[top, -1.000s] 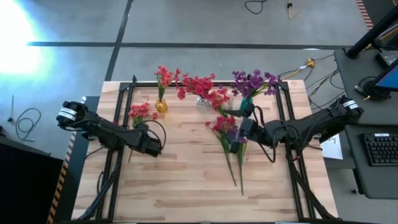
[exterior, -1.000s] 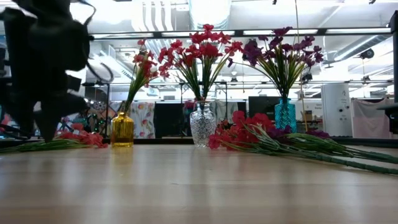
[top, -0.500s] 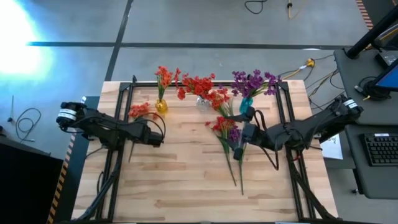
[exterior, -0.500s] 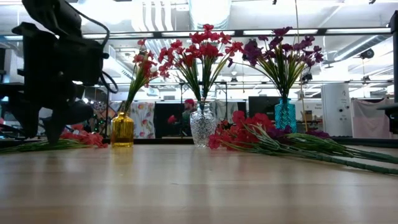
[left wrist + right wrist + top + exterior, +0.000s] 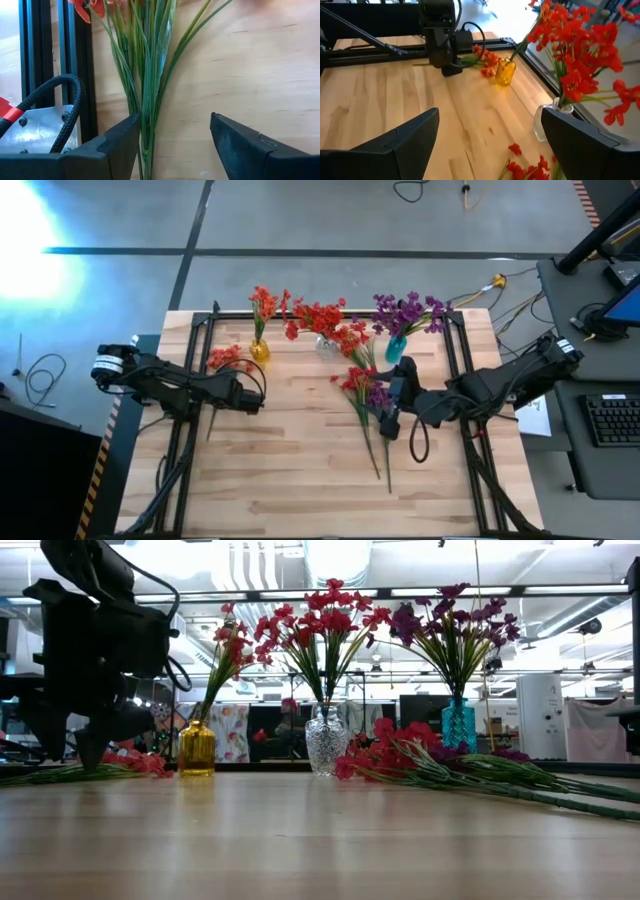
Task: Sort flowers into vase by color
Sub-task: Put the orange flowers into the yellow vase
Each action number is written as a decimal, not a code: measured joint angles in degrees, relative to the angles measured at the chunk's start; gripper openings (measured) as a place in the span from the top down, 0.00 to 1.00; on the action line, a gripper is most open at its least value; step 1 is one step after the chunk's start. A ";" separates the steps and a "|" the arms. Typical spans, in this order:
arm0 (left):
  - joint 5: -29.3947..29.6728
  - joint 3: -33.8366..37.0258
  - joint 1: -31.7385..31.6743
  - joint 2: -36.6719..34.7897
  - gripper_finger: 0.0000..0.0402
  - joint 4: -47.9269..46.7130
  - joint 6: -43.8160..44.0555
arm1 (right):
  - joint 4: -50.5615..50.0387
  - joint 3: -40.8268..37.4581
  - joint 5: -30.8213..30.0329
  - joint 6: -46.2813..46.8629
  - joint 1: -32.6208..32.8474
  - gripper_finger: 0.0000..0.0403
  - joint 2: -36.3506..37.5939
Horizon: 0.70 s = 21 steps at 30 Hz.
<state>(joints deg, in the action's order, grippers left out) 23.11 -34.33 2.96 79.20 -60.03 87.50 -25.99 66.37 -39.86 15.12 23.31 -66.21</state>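
Wooden bench (image 5: 300, 470) with three vases in a row along its far edge. The clear vase (image 5: 326, 743) stands in the middle and serves as landmark. It holds red flowers (image 5: 320, 620). To its left stands the amber vase (image 5: 197, 748) with one orange-red sprig (image 5: 228, 650). To its right stands the teal vase (image 5: 459, 726) with purple flowers (image 5: 452, 625).

Two loose groups of flowers lie flat on the bench. A mixed bundle of red and purple sprigs (image 5: 366, 395) lies in front of the clear vase, stems pointing toward the near edge. A small orange-red bundle (image 5: 224, 360) lies left of the amber vase.

Left pincer (image 5: 172, 145): lowered over the stems of the orange-red bundle, fingers spread, the stems just inside one finger. Right pincer (image 5: 487, 137): beside the mixed bundle, in front of the teal vase, fingers spread wide, holding nothing.
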 joint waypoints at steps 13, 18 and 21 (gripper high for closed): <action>0.01 0.29 0.02 2.38 0.43 1.49 -0.02 | -0.97 -0.11 4.44 5.06 -0.07 0.15 -0.29; -0.04 0.37 0.02 4.32 0.43 2.56 -0.02 | -0.97 -0.11 4.52 4.87 -0.07 0.15 -0.29; 0.04 0.35 -0.02 5.85 0.43 2.65 -0.01 | -0.99 -0.11 4.52 4.58 -0.07 0.15 -0.29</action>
<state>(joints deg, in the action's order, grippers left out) 23.16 -33.98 2.94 85.05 -57.38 87.50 -26.98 66.26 -35.33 19.70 23.24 -66.50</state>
